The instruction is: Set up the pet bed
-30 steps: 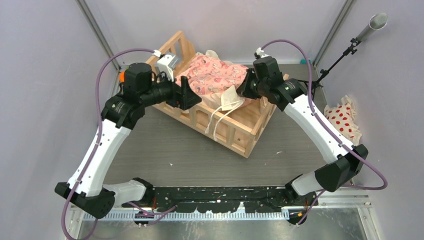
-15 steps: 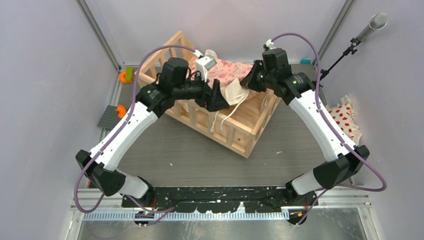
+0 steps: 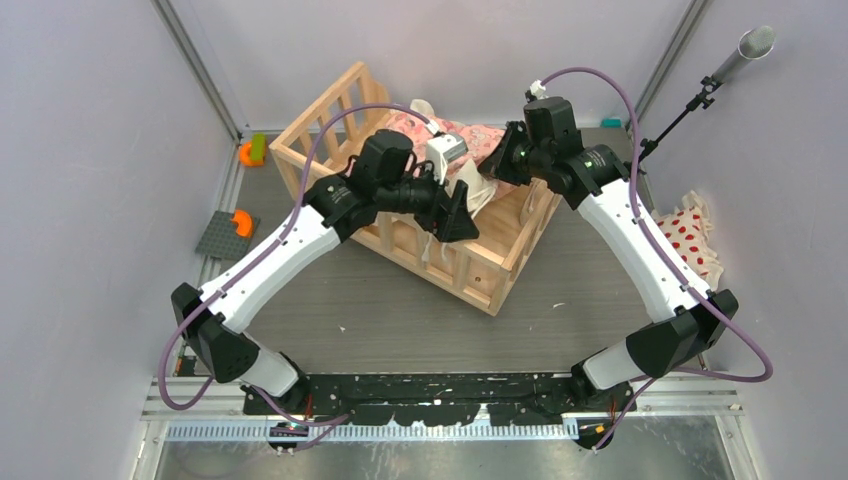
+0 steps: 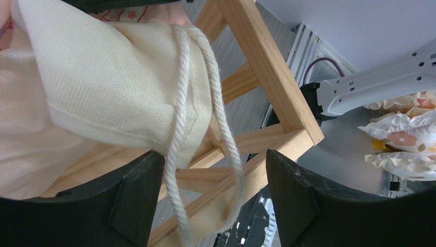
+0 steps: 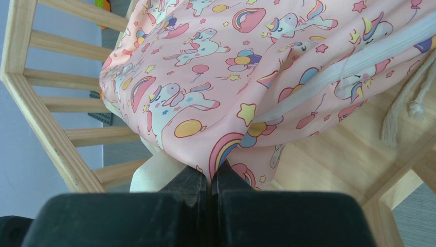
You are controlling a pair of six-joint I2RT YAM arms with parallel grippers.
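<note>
The light wooden slatted pet bed (image 3: 490, 280) stands on the dark grey tabletop (image 3: 400, 315), enclosed by pale lilac wall panels (image 3: 90, 150), beneath both grippers. The left gripper (image 4: 216, 198) is spread, with cream cord ties (image 4: 177, 118) hanging between its fingers. The right gripper (image 5: 211, 180) pinches the pink cartoon-print cushion (image 5: 205, 77) lying inside the bed.

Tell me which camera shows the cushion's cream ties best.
Left wrist: the cream ties hang close up across the rail of the pet bed, inside the open left tool. Top external shows two cord ends below that tool; right wrist catches two cord ends at its edge.
</note>
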